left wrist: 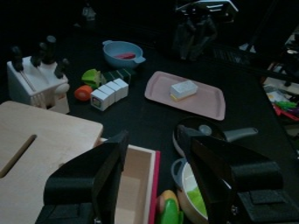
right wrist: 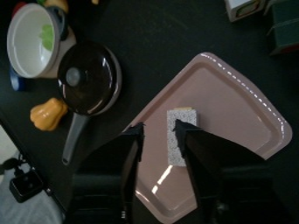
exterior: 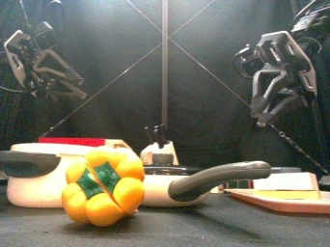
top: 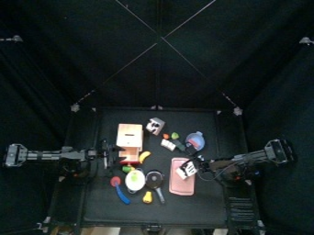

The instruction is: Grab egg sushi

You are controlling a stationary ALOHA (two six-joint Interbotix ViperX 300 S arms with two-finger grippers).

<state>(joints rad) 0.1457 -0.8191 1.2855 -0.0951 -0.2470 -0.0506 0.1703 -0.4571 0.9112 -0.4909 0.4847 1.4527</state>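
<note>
The egg sushi (right wrist: 179,145) is a small pale block lying on a pink tray (right wrist: 239,105). It also shows in the left wrist view (left wrist: 184,88) and the front view (exterior: 290,181). My right gripper (right wrist: 159,131) is open and hangs well above the tray, with the sushi showing between its jaws, partly behind one. It shows at the tray's right edge in the top view (top: 208,168) and high up in the front view (exterior: 273,96). My left gripper (left wrist: 163,175) is open and empty, raised at the table's left (top: 108,158).
A black frying pan (top: 132,182), a white pot (exterior: 52,174) and a yellow pepper (exterior: 103,186) stand at the front. A wooden box (top: 128,136), a knife block (top: 154,126) and a blue bowl (top: 196,139) stand further back.
</note>
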